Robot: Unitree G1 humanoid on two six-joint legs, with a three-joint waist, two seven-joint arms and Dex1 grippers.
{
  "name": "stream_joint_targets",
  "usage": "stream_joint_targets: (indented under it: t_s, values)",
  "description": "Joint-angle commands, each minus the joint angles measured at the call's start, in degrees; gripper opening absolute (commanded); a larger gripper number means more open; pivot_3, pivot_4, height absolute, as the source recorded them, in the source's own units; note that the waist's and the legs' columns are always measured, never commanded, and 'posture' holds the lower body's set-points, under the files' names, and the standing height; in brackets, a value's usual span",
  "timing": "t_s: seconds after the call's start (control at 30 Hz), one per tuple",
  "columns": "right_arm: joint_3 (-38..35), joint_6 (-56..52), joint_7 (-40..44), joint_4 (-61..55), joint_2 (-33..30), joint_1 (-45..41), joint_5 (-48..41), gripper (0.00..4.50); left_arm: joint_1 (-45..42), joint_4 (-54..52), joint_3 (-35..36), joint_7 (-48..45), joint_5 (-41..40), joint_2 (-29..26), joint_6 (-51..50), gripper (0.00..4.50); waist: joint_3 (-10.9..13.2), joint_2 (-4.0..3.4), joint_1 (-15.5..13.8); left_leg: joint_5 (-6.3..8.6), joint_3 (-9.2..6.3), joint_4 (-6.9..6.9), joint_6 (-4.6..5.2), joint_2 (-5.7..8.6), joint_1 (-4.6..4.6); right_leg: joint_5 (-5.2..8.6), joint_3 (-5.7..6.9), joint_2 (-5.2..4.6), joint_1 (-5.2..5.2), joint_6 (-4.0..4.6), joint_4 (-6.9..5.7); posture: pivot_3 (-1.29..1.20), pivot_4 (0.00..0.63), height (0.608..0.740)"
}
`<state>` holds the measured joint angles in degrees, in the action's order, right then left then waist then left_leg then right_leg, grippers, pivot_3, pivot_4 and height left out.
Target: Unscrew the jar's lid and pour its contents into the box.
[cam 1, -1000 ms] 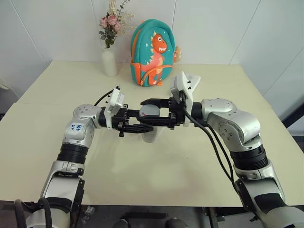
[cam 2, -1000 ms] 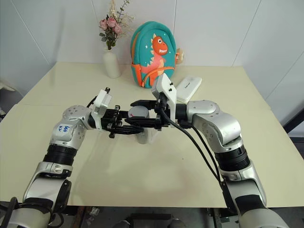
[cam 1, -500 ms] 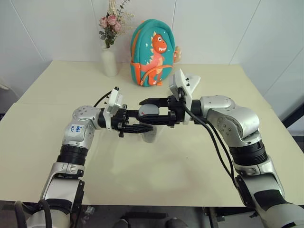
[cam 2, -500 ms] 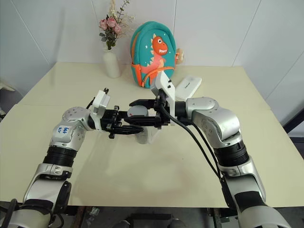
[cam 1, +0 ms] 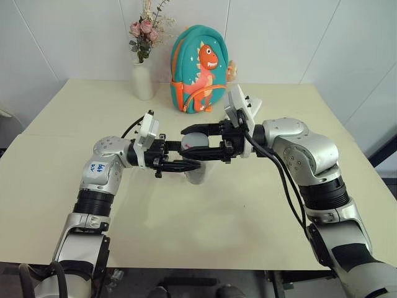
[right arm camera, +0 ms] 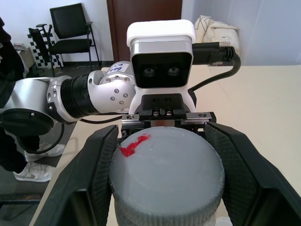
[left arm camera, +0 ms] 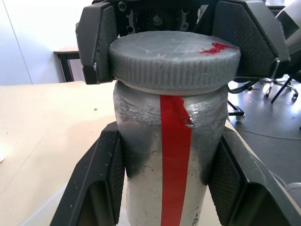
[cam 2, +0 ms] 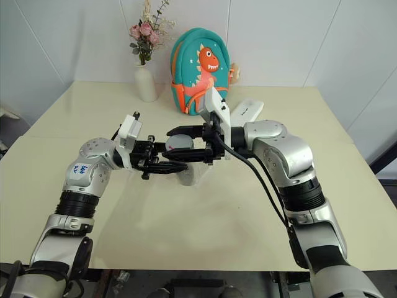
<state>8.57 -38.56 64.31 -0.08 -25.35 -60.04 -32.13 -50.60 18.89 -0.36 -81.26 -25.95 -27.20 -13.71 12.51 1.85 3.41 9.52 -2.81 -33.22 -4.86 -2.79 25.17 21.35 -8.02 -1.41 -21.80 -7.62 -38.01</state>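
Note:
The jar (left arm camera: pixel 141 193), clear with a red stripe, is held upright above the table, and my left gripper (cam 1: pixel 185 165) is shut on its body from the left. The grey lid (left arm camera: pixel 174 61), with a red mark on top, sits on the jar. My right gripper (cam 1: pixel 198 142) reaches in from the right and is shut on the lid, its pads (right arm camera: pixel 101 160) against the rim. The jar's lower part (cam 1: pixel 197 176) hangs below both grippers. The contents are hidden inside the jar. The box is on the table under and behind the jar, mostly hidden.
A white vase (cam 1: pixel 142 79) with flowers and a teal dinosaur backpack (cam 1: pixel 201 68) stand at the table's far edge. A white oblong case (cam 2: pixel 247 110) lies behind my right arm. Bare tabletop (cam 1: pixel 205 217) stretches in front of the jar.
My right hand has turned a little about the lid, and its wrist camera leans over more. The left gripper and the jar have stayed in place.

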Motion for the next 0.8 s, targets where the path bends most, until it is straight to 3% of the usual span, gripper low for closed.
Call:
stream_joint_targets:
  t_s: [0.03, 0.8]
  values:
    - [-6.69, 4.72, 0.29, -0.38, -2.00, -5.22, -1.17, 2.57, 3.21, -1.07, -3.05, -2.77, 0.85, -0.53, -0.79, 2.00, 0.00, 0.00, 0.00, 0.00, 0.00, 0.00, 0.00, 0.00, 0.00, 0.00, 0.00, 0.00, 0.00, 0.00, 0.00, 0.00, 0.150, 0.740]
    - [-7.85, 6.49, 7.40, 5.45, -0.65, -7.35, -3.46, 2.57, 1.86, -0.89, -5.86, -8.05, 0.57, -4.24, -2.91, 2.00, 0.00, 0.00, 0.03, 0.00, 0.00, 0.00, 0.00, 0.00, -0.01, 0.00, 0.01, 0.00, 0.00, 0.00, 0.00, 0.00, 0.150, 0.740]
